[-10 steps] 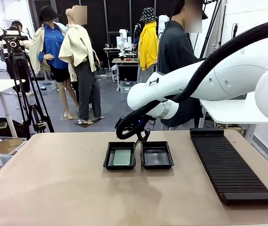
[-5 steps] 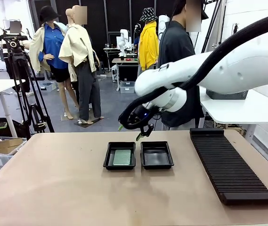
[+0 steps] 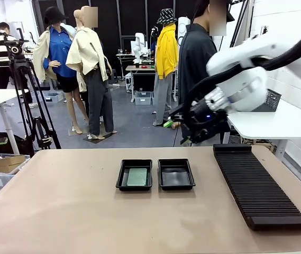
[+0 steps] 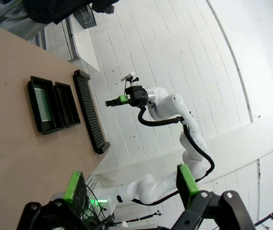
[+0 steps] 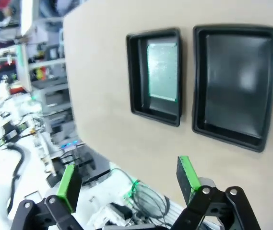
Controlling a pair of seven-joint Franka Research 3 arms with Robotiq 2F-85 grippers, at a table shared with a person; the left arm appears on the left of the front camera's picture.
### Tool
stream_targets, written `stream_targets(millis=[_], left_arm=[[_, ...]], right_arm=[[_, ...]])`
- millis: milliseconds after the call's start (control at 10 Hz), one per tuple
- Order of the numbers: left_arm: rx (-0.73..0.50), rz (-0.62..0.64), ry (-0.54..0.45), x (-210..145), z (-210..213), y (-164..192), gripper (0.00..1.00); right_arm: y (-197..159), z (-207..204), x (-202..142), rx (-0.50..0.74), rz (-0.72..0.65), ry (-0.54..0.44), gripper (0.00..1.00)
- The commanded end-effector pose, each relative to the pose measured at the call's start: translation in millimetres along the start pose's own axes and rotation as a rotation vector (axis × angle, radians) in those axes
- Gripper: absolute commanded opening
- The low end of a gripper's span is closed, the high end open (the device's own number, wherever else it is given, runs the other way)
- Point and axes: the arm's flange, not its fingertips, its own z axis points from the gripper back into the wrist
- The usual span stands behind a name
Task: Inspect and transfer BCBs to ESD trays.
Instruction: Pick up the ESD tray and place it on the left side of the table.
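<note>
Two black ESD trays sit side by side mid-table. The left tray [image 3: 122,179] holds a green BCB [image 3: 137,176]; the right tray [image 3: 176,177] holds nothing. My right gripper [image 3: 175,132] hangs open and empty, well above the table and behind the right tray. Its wrist view looks down on the tray [image 5: 137,98] with the BCB [image 5: 162,72] and the bare tray [image 5: 234,86], beyond its open gripper [image 5: 126,181]. My left gripper [image 4: 130,184] is open, holds nothing, and sees both trays [image 4: 54,108] and the BCB [image 4: 41,100] from far off.
A long black ribbed rack [image 3: 258,185] lies along the table's right side. A person in a dark shirt [image 3: 195,58] stands at the far edge. A dark mesh basket [image 3: 270,100] sits on the white side table at the right.
My right arm has risen from just behind the trays and swung up and to the right, jaws still open. The BCB and both trays have not moved.
</note>
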Motion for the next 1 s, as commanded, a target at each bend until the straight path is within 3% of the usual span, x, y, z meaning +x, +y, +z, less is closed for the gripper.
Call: stream_targets(millis=[0, 300, 600, 900], left_arm=[[0.001, -0.005, -0.004, -1, 1, -2, 1.0], [0.001, -0.005, -0.004, -1, 1, -2, 1.0], [0.0, 0.0, 0.0, 0, 0, 0, 1.0], [0.078, -0.025, 0.031, 2, -50, -11, 1.0]], right_arm=[[-30, 33, -24, 0.104, 0.022, 0.006, 1.0], [-73, 76, -26, 0.23, 0.013, -0.064, 1.0], [-117, 113, -50, 0.306, -0.005, -0.134, 1.0], [-146, 134, -47, 0.345, -0.015, -0.114, 1.0]])
